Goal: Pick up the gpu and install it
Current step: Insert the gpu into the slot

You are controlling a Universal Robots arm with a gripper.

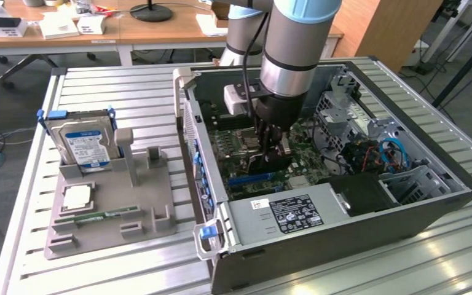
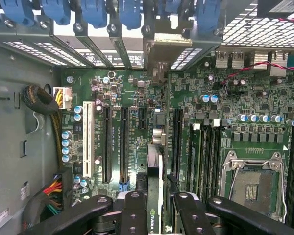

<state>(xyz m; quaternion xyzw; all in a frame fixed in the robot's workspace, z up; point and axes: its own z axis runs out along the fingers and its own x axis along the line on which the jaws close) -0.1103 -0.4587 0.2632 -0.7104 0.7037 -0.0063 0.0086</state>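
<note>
My pincer (image 2: 159, 208), partly closed and gripping the gpu (image 2: 154, 171), card edge-on between my fingers (image 2: 132, 213), at the motherboard (image 2: 117, 98) slots, inside the open computer case (image 1: 432, 209).

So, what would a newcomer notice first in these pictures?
The big silver robot arm reaches down into the open computer case, at the exterior view's right. Its fingers hold the gpu on edge over the green motherboard. On the exterior view's left, a blue-labelled hard drive stands in a grey holder.
</note>
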